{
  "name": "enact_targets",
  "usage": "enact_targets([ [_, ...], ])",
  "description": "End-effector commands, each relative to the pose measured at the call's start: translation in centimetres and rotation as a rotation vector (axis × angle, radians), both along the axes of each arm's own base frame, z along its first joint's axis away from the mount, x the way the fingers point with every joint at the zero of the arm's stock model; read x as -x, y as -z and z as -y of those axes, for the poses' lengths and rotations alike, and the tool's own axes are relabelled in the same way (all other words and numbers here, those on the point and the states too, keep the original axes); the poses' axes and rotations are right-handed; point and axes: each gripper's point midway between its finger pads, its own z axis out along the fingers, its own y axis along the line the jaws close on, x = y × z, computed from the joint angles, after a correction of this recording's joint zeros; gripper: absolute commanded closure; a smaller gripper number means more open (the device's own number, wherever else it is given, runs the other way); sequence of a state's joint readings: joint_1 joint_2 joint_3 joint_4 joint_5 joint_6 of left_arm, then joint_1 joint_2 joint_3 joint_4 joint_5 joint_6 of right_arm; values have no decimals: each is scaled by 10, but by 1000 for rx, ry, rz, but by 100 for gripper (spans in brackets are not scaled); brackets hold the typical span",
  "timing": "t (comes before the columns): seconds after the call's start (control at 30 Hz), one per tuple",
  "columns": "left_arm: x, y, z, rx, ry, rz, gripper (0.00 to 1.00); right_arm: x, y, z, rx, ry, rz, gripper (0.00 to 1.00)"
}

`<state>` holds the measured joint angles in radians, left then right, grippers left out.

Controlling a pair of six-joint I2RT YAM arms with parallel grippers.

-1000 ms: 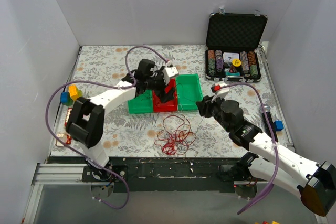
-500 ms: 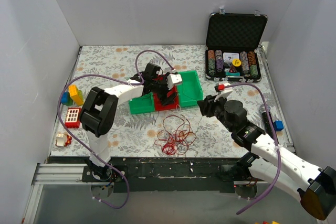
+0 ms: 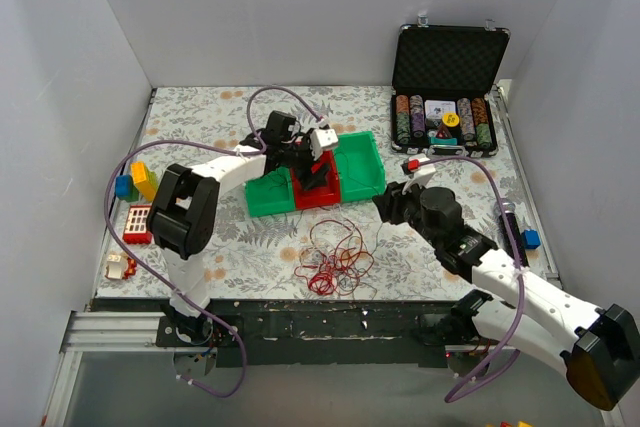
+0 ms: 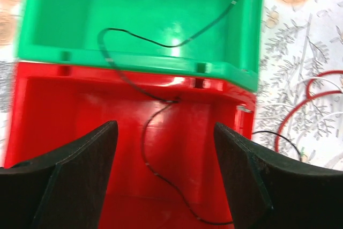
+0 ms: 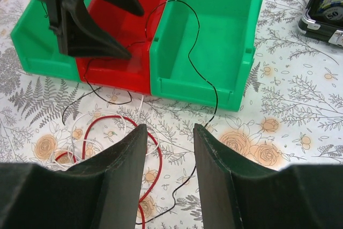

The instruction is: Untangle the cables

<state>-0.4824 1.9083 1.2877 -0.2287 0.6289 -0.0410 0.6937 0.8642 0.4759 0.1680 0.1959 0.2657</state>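
The cables (image 3: 332, 255) lie in a loose tangle of red, whitish and dark strands on the floral tabletop in front of the bins. A thin black cable (image 4: 143, 144) runs from the table through the red bin (image 4: 48, 105) and over into the green bin (image 4: 144, 20); it also shows in the right wrist view (image 5: 213, 94). My left gripper (image 3: 316, 173) hovers over the red bin, open and empty (image 4: 165, 132). My right gripper (image 3: 386, 205) is partly open and empty (image 5: 170, 128), well above the table between a red strand (image 5: 159, 154) and the black cable.
Three bins stand side by side: green (image 3: 262, 199), red (image 3: 318, 195), green (image 3: 362, 169). An open black case of poker chips (image 3: 446, 72) is at the back right. Toy blocks (image 3: 136, 183) lie at the left edge. A small blue object (image 3: 530, 239) lies at the right.
My left arm has shifted its elbow and wrist around over the bins, the gripper staying above the red bin. My right gripper has barely moved. The tangle has not moved.
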Motion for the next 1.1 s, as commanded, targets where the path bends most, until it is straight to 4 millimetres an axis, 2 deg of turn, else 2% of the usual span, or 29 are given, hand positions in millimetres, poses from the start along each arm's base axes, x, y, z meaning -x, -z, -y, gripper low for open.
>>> enact_targets([
  [0.0, -26, -42, -6, 71, -54, 53, 29, -6, -9, -4, -38, -9, 34, 52],
  [0.1, -23, -36, -7, 69, -50, 43, 28, -7, -8, -6, -40, -18, 34, 52],
  [0.3, -24, -10, 1, 28, -33, 52, 28, -16, -7, -8, -24, -12, 42, 52],
  [0.4, -27, -7, 6, 26, -19, 68, 27, -20, -10, -10, -26, -16, 43, 52],
  [0.6, -31, 13, 5, -15, -9, 57, 26, -21, -10, -11, -40, -23, 41, 53],
  [0.73, -35, 22, 8, -21, -7, 51, 29, -20, -5, -12, -46, -34, 29, 52],
  [0.83, -33, 26, 9, -31, 20, 65, 49, -19, -2, -13, -43, -38, 20, 52],
  [0.93, -24, 30, 10, -39, 48, 63, 76, -20, -2, -11, -44, -34, 21, 52],
  [1.03, -14, 28, 9, -44, 63, 63, 97, -20, -2, -10, -45, -31, 22, 52],
  [1.07, -14, 24, 8, -42, 60, 65, 100, -20, -2, -9, -47, -30, 21, 52],
])
